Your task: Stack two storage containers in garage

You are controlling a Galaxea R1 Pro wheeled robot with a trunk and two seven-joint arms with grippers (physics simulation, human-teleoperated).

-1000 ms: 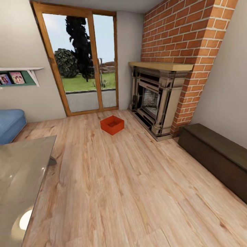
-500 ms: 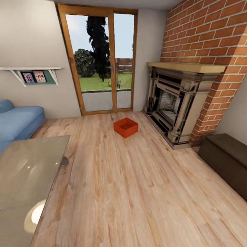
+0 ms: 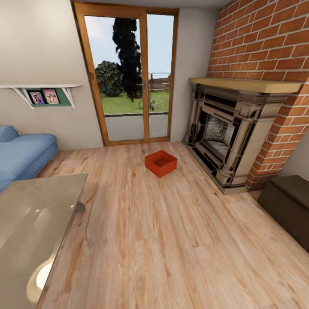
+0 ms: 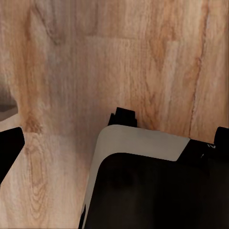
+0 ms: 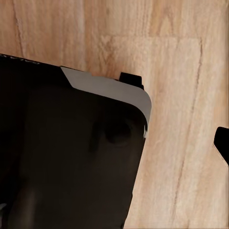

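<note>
One red-orange open-topped storage container (image 3: 161, 163) rests on the living room's light wood plank floor (image 3: 163, 240), in front of the glazed door and left of the fireplace. It looks empty and nothing touches it. In the left wrist view my left gripper (image 4: 118, 140) hangs over the planks, a dark fingertip (image 4: 10, 148) at one edge and another at the opposite edge, wide apart with nothing between them. My right gripper's one visible fingertip (image 5: 222, 142) sits at the edge of the right wrist view, beside my dark base (image 5: 71, 157).
A glass-topped table (image 3: 34, 214) stands at the near left, a blue sofa (image 3: 21, 154) behind it. The ornate fireplace (image 3: 223, 133) under the brick chimney (image 3: 266, 51) and a low dark cabinet (image 3: 287, 206) line the right side. A wood-framed glass door (image 3: 128, 81) closes the far wall.
The head view has swung left and crept forward, so the container, door and fireplace sit further right in the picture. The container itself has not moved on the floor.
</note>
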